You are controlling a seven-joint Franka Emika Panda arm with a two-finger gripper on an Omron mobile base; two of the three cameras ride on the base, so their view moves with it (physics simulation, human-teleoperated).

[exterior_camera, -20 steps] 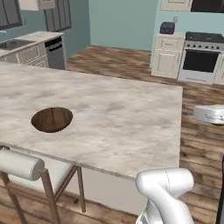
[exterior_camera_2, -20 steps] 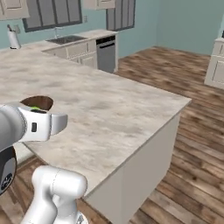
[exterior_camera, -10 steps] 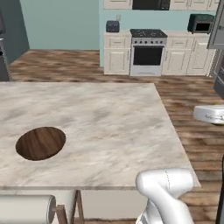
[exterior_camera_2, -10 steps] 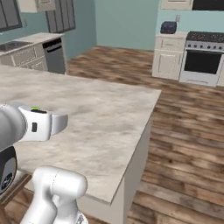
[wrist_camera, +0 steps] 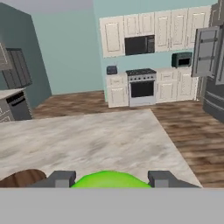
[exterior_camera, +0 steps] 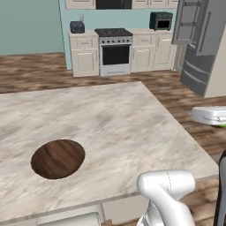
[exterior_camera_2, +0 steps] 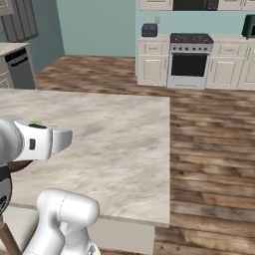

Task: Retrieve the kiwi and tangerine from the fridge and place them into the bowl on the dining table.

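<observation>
One kiwi (wrist_camera: 110,180) between claw (wrist_camera: 110,179) tips

Your gripper (wrist_camera: 109,180) sits level, its two dark fingertips (wrist_camera: 61,178) spread apart with the kiwi (wrist_camera: 109,180) clamped between them. Your white arm (exterior_camera: 170,194) rises from the base and bends at the elbow, with the wrist (exterior_camera_2: 35,142) carried horizontally.

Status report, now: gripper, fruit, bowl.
Gripper shut on kiwi. Bowl sits empty on dining table, off to the gripper's left. Fridge door open behind. Nothing blocking the tabletop.
</observation>
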